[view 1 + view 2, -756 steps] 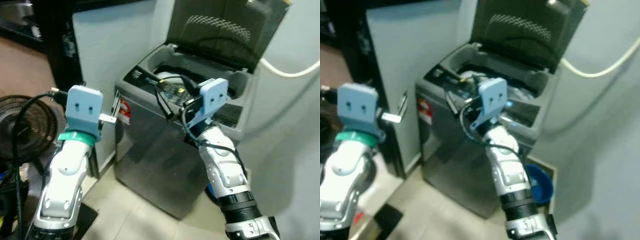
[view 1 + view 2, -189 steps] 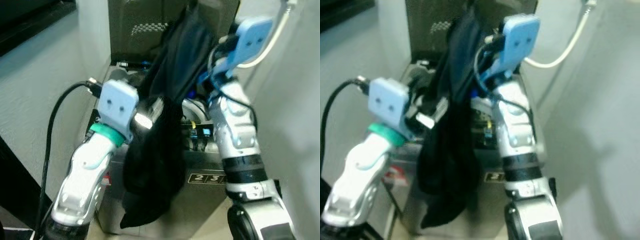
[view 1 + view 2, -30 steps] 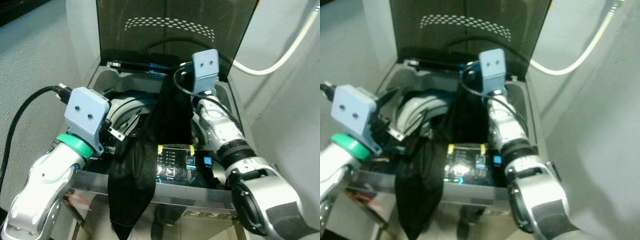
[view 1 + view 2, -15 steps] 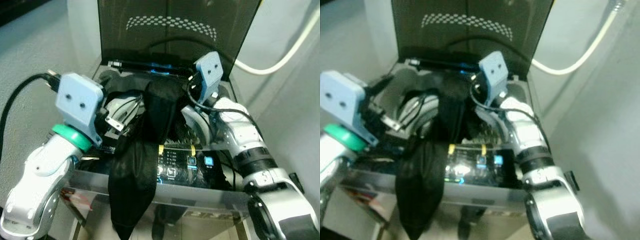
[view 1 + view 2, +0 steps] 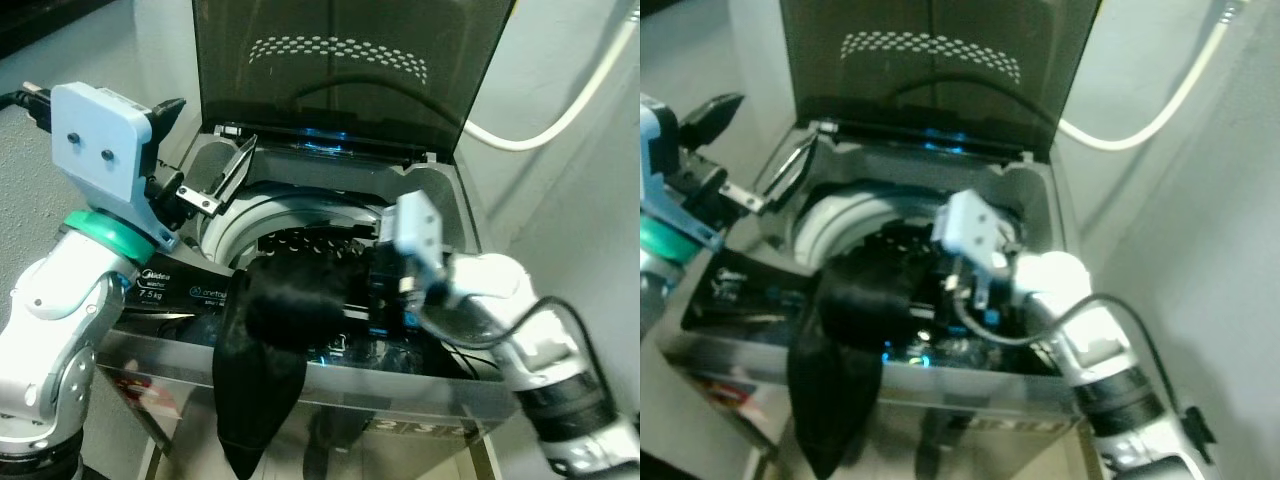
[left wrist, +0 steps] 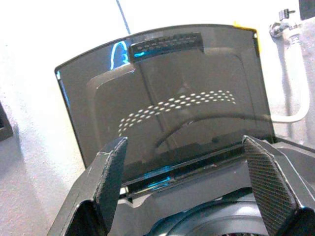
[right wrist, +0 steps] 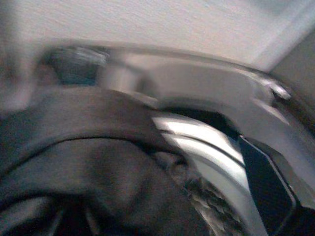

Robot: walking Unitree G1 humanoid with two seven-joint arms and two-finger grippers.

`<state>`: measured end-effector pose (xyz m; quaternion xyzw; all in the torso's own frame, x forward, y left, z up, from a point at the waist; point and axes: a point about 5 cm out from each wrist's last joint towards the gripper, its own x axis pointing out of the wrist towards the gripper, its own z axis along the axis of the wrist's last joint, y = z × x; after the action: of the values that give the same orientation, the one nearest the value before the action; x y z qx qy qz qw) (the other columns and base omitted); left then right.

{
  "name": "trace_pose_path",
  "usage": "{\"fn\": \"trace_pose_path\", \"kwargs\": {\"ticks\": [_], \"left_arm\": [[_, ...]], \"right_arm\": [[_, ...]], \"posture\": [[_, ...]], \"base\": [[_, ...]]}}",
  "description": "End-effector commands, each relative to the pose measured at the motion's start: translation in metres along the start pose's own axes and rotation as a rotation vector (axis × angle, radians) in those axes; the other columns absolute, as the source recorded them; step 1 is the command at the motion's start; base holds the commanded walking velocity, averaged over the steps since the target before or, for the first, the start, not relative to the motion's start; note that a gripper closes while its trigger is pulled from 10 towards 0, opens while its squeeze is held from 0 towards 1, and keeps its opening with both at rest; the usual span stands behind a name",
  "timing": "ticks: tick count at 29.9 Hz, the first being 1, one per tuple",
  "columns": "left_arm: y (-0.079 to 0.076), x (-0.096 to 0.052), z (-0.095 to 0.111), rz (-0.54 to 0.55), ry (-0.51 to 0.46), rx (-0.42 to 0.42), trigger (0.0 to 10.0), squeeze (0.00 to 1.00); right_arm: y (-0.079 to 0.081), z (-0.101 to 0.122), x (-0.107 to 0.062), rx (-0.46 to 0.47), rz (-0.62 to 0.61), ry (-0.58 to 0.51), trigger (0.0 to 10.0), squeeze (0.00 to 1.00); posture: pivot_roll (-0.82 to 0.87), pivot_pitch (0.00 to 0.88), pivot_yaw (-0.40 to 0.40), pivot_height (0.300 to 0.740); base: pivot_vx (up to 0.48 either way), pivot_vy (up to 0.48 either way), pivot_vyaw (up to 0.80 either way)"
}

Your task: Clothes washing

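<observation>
A grey top-loading washing machine (image 5: pixel 330 400) stands before me against a pale wall, its dark lid (image 5: pixel 350 70) raised upright. A white hose (image 5: pixel 560 100) runs along the wall to my right. A black garment (image 5: pixel 275 340) lies bunched over the front rim of the machine: part sits at the mouth of the drum (image 5: pixel 300 215), and a long tail hangs down the outside of the front panel. It looks soft, limp and light, likely to sag and slide, so I judge the thick bunch on the rim the best place to grip. My right gripper (image 5: pixel 378 290) reaches in beside that bunch; I cannot tell how its fingers stand. My left gripper (image 5: pixel 205 165) hovers above the drum's left side, spread wide and empty.
</observation>
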<state>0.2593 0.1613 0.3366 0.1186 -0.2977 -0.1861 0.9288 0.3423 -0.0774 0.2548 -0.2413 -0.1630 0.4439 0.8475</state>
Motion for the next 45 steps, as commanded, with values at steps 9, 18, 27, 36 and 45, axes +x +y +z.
{"fn": "trace_pose_path", "kwargs": {"ticks": [9, 18, 27, 36, 45], "left_arm": [[-0.006, 0.002, 0.000, -0.011, -0.015, -0.025, 10.0, 0.00], [-0.004, -0.004, 0.001, -0.001, -0.002, -0.012, 10.0, 0.00], [-0.006, -0.002, 0.001, -0.024, -0.004, -0.022, 10.0, 0.00], [-0.007, -0.001, 0.000, -0.033, -0.002, -0.027, 10.0, 0.00], [-0.008, -0.001, -0.001, -0.032, 0.000, -0.033, 10.0, 0.00]], "right_arm": [[-0.084, 0.008, 0.003, 0.013, -0.783, 0.080, 10.0, 0.00], [-0.067, -0.001, -0.003, -0.329, -0.128, 0.216, 10.0, 0.00], [-0.085, -0.005, -0.038, -0.371, -0.008, 0.284, 10.0, 0.00], [-0.095, 0.035, -0.045, -0.061, -0.059, -0.071, 10.0, 0.00], [-0.102, 0.061, -0.067, 0.188, -0.080, -0.424, 10.0, 0.00]], "posture": [[0.17, 0.064, -0.045, 0.740], [0.18, 0.063, -0.056, 0.740], [0.16, 0.070, -0.042, 0.740], [0.16, 0.074, -0.037, 0.740], [0.16, 0.079, -0.038, 0.740]], "base": [[0.000, 0.000, 0.00], [0.000, 0.000, 0.00], [0.000, 0.000, 0.00], [0.000, 0.000, 0.00], [0.000, 0.000, 0.00]]}}
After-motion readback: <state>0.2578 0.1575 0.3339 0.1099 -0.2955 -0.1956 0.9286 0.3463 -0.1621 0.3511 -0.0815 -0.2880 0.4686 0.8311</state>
